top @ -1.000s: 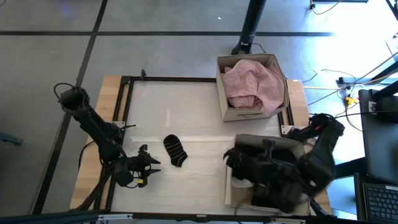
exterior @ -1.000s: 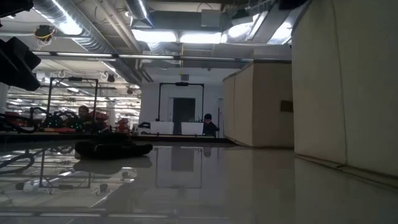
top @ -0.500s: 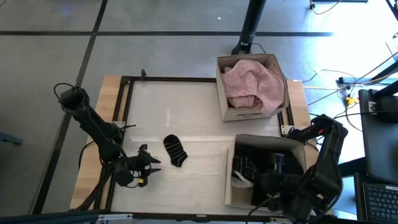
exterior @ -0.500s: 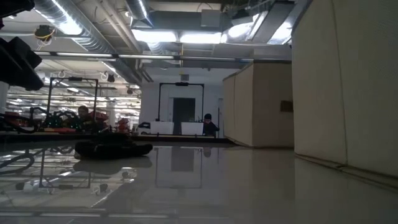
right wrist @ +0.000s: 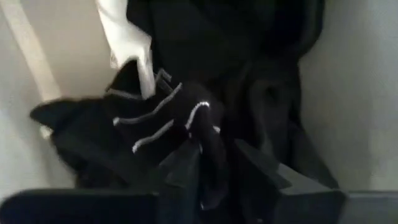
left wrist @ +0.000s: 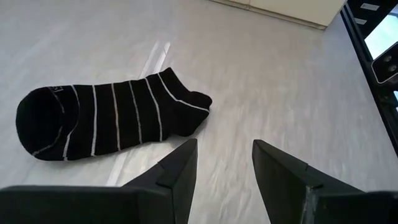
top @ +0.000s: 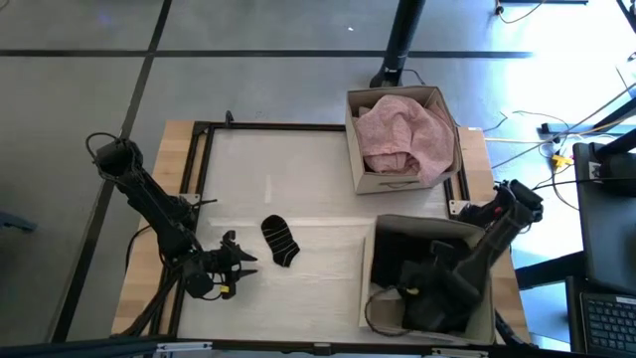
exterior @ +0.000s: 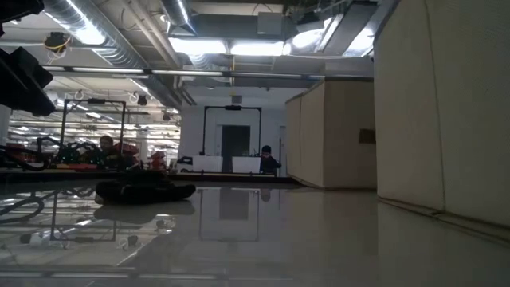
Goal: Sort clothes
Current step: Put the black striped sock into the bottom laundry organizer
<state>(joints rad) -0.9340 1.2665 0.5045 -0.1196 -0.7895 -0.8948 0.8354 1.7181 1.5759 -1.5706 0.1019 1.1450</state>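
The black white-striped cotton sock, lying flat mid-table just ahead of the open, empty left gripper, is light, limp and best pinched mid-body; the right gripper, inside the near tan cardboard box, is opening at another striped black sock.

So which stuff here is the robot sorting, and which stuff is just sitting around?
For the job:
- black striped sock on the table
- pink clothes in the far box
- dark clothes in the near box
- striped sock at the right gripper

Just lying about:
- cables beside the table
- laptop

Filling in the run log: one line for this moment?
right claw: in near box, opening at striped sock | left claw: open, beside black sock
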